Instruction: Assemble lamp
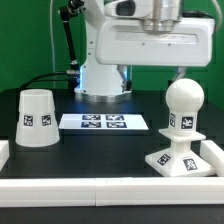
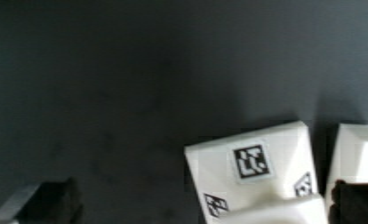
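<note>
The white truncated-cone shade (image 1: 36, 117) stands on the black table at the exterior view's left. The round-headed bulb (image 1: 183, 106) stands upright on the low square base (image 1: 183, 158) at the exterior view's right. My gripper (image 1: 160, 15) hangs high above the table, up and a little to the left of the bulb, mostly in view. In the wrist view the gripper (image 2: 202, 205) is open and empty, its two dark fingers far apart. The tagged base (image 2: 252, 165) lies below, between them and nearer one finger.
The marker board (image 1: 104, 122) lies flat mid-table. A low white rail (image 1: 100, 186) runs along the front, with ends at both sides; a white piece (image 2: 359, 150) shows beside the base in the wrist view. The robot's white pedestal (image 1: 100, 75) stands behind.
</note>
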`<state>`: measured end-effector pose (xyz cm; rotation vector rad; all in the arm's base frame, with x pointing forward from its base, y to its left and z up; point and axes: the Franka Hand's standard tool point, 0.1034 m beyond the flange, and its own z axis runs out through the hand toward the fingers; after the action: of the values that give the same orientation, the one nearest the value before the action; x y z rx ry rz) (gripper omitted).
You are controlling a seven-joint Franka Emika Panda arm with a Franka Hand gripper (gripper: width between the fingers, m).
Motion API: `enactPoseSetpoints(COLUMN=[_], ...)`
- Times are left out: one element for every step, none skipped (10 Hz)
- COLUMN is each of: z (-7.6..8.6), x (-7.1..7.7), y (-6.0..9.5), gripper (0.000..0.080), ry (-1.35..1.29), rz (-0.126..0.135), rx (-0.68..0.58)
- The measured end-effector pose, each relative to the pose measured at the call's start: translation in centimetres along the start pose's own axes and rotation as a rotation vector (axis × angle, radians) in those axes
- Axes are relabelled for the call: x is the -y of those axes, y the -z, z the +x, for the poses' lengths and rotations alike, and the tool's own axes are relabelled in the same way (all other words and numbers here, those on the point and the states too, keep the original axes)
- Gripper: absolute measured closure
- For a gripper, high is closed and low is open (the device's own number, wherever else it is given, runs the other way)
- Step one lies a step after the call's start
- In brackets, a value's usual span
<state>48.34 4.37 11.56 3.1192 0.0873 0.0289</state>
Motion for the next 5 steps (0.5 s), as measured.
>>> enactPoseSetpoints(z=[0.2,0.2,0.2,0.2,0.2], x=[0.1,0.2,-0.2,-0.8,-1.6], y=[0.0,0.0,0.0,-0.1,-0.1], gripper=[0.0101,0.0101,0.0101,0.0101,0.0101], ry=[0.002,0.003,0.009,0.011,0.012], rz=[0.000,0.000,-0.001,-0.002,-0.005], rx=[-0.002,-0.001,0.000,0.000,0.001])
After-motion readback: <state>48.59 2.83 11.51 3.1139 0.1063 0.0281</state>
